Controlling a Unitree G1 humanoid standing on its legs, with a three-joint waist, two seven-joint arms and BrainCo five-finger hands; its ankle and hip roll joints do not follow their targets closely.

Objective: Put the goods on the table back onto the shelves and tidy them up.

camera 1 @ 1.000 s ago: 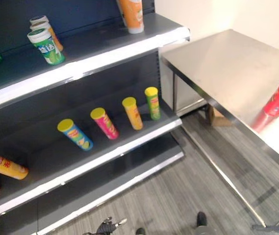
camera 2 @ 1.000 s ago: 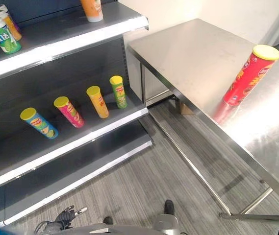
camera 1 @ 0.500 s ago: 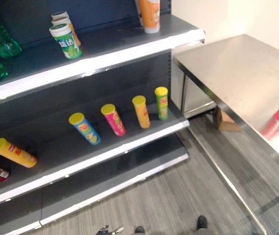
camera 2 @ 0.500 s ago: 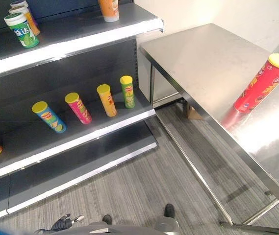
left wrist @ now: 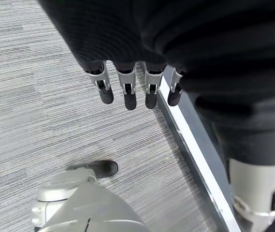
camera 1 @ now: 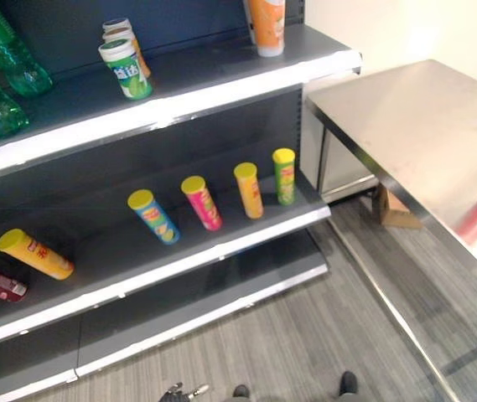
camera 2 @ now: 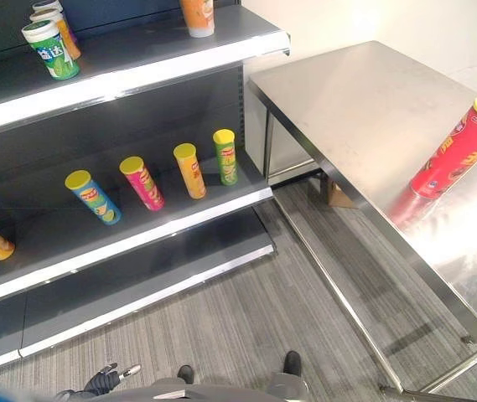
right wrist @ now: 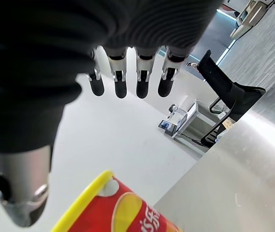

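A red chip can (camera 2: 460, 151) with a yellow lid stands upright near the right end of the steel table (camera 2: 347, 92). Its top (right wrist: 123, 212) appears close under my right hand (right wrist: 120, 79), whose fingers hang straight and do not touch it. My left hand (left wrist: 127, 92) hangs open over the grey floor by the foot of the shelves and holds nothing. On the middle shelf (camera 2: 154, 234) stand a blue can (camera 2: 94, 197), a pink can (camera 2: 142, 182), an orange can (camera 2: 189, 170) and a green can (camera 2: 225, 157). A yellow can (camera 1: 35, 254) stands further left.
The upper shelf (camera 1: 221, 84) carries green-white jars (camera 1: 125, 67), an orange bottle (camera 1: 269, 25) and green bottles (camera 1: 3, 75). A cardboard box (camera 1: 393, 209) sits under the table. A strip of floor runs between shelves and table. A black chair (right wrist: 229, 96) stands beyond the table.
The whole picture has swung toward the shelves, so the camera moved. The cans on the shelf and the red can on the table have not moved.
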